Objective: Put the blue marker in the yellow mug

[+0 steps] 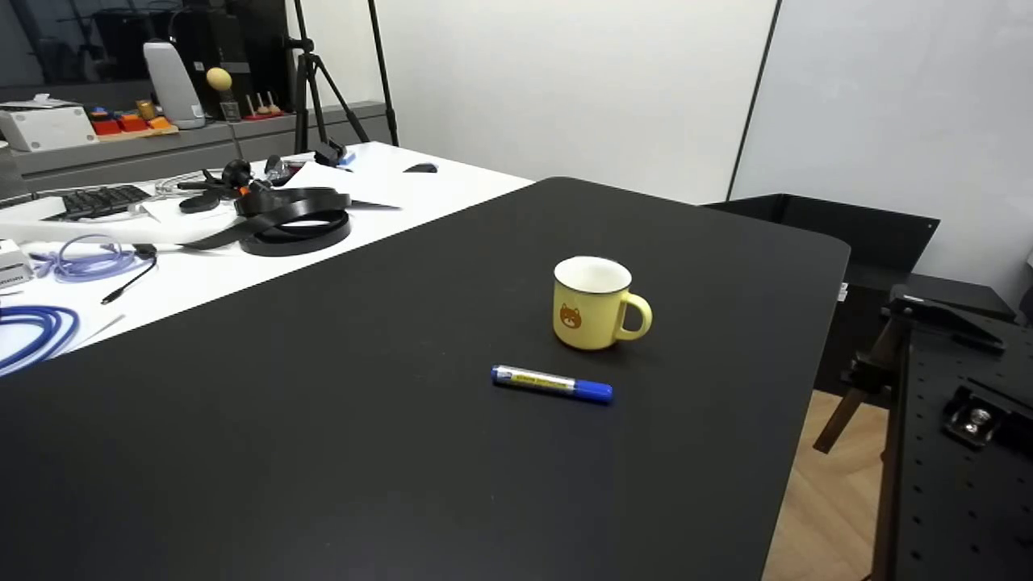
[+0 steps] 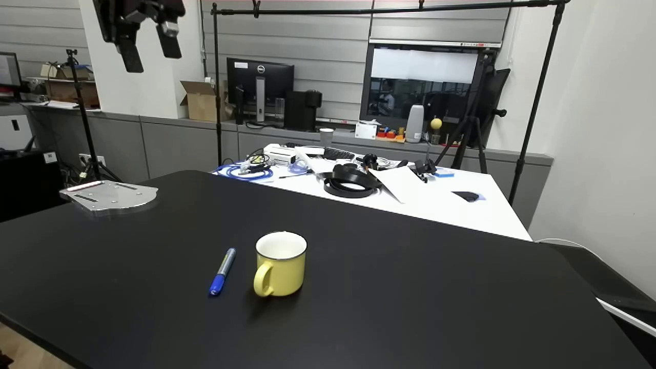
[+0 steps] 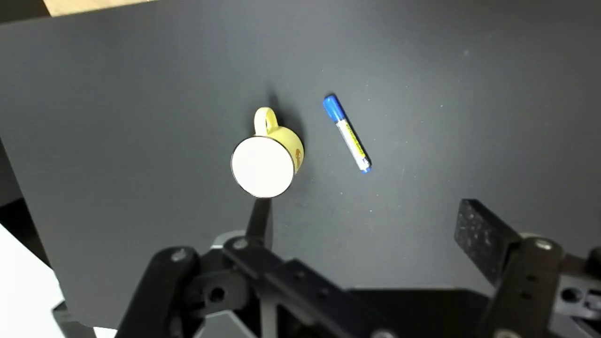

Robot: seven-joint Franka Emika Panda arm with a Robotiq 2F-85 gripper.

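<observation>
Blue marker (image 1: 552, 383) lies on black table (image 1: 363, 468) near upright yellow mug (image 1: 595, 323), apart; gripper (image 2: 154, 62) hangs above, fingers (image 3: 483, 237) spread wide.

Mug (image 1: 587, 313): smooth, glossy, glaze-like skin; ceramic or enamelled metal, cannot tell. Marker (image 1: 552, 383), just beside mug: smooth plastic, faint sheen, printed side. Table (image 1: 363, 452), under mug: smooth, matt with a weak sheen; flecked around mug in the wrist view. Jaws: matt; one of the pads (image 3: 478, 238) scuffed and speckled, screw heads (image 3: 543, 244) shiny metal. Plate (image 2: 115, 195), well apart from mug in an exterior view: smooth, reflective; clear plastic or metal, cannot tell. Beyond mug: sheet (image 2: 408, 185), flat paper; box (image 2: 202, 105), dull cardboard; wall (image 1: 581, 89), smooth, softly glossy. Floor (image 1: 831, 508), lower than mug: wood-look, low gloss.
</observation>
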